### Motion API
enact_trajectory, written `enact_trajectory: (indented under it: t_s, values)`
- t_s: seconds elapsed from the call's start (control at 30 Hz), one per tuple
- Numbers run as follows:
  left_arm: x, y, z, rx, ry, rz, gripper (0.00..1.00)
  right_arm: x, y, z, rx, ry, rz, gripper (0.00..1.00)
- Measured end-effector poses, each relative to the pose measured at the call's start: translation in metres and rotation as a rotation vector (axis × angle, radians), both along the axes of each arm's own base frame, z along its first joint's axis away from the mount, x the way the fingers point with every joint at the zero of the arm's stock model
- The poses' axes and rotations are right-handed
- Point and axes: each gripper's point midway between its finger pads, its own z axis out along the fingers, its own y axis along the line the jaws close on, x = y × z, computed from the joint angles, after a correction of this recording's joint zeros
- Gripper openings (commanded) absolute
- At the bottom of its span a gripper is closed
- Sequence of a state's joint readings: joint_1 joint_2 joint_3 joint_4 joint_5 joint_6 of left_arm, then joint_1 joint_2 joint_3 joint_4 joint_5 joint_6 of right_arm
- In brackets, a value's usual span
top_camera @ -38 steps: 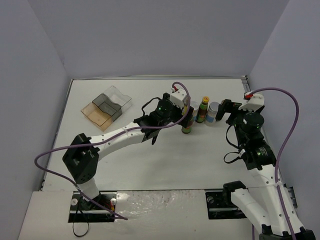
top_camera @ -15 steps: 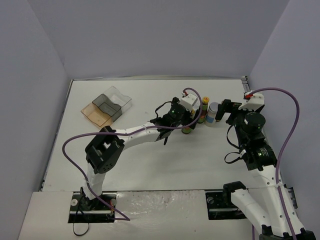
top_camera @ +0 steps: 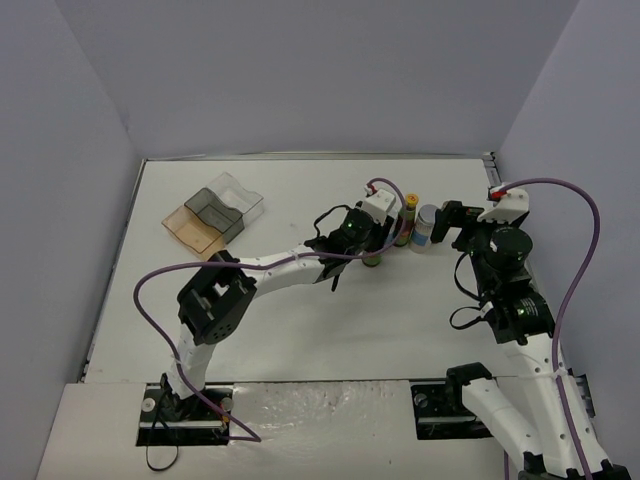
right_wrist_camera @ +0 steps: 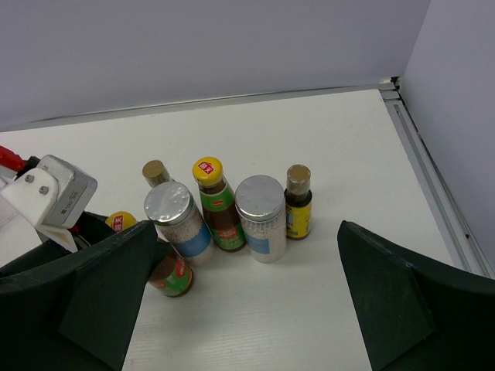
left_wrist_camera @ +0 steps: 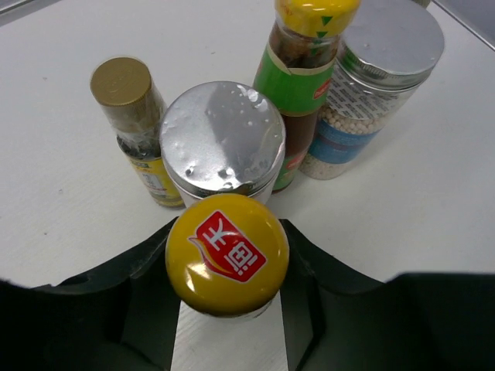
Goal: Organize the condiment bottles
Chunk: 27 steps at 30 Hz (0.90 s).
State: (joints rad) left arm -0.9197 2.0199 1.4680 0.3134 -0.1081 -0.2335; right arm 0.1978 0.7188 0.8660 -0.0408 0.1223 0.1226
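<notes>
Tray (top_camera: 213, 217) and bottle cluster are set well apart on the bench (top_camera: 300, 330), the tinted tray lying at the far left. Moving right, the left tool (left_wrist_camera: 227, 239) is seen narrowed around a yellow-capped sauce bottle (left_wrist_camera: 228, 261), one finger pressed at each side, so the bottle is judged to be gripped. Its long axis is pointed up at the wrist camera, cap toward the lens, and it is found at the near edge of the cluster. Just beyond it, perhaps touching, a silver-lidded jar (left_wrist_camera: 223, 139) is stood; a slim brown-capped bottle (left_wrist_camera: 124, 85) is placed left of that jar, and a second yellow-capped sauce (left_wrist_camera: 305, 69) and a second jar (left_wrist_camera: 387, 46) to its right. The other slim brown-capped bottle (right_wrist_camera: 298, 201) is set at the right end of the row. Farthest right, the right tool (right_wrist_camera: 244, 297) is held wide and empty, aimed at the cluster. A lift straight up or a pull toward the near side is judged free; any push forward would be met by the silver-lidded jar. The tray is better reached by the left arm.
</notes>
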Motion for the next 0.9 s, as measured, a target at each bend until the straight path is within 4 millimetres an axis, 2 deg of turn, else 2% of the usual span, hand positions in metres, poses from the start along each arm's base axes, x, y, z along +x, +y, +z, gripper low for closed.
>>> enact_trajectory:
  t_s: [0.1, 0.23, 0.47, 0.57, 0.7, 0.9]
  values:
    - [-0.002, 0.002, 0.000, -0.001, -0.004, 0.007, 0.12, 0.000, 0.000, 0.001, 0.000, -0.002, 0.000, 1.00]
    - [-0.016, 0.020, 0.001, 0.003, 0.005, 0.014, 0.00, -0.001, 0.000, 0.001, 0.000, -0.003, 0.001, 1.00]
    - [-0.041, 0.068, -0.002, 0.090, 0.040, 0.041, 0.00, -0.001, 0.001, 0.001, 0.001, -0.002, 0.009, 1.00]
    - [-0.045, 0.093, 0.008, 0.122, 0.042, 0.059, 0.00, 0.001, 0.002, -0.001, 0.001, 0.004, 0.013, 1.00]
    - [-0.022, 0.136, 0.042, 0.098, 0.011, 0.146, 0.00, 0.004, 0.005, -0.006, 0.000, 0.020, 0.022, 1.00]
    - [0.037, 0.230, 0.087, 0.052, -0.040, 0.361, 0.00, 0.012, 0.010, -0.018, -0.002, 0.065, 0.042, 1.00]
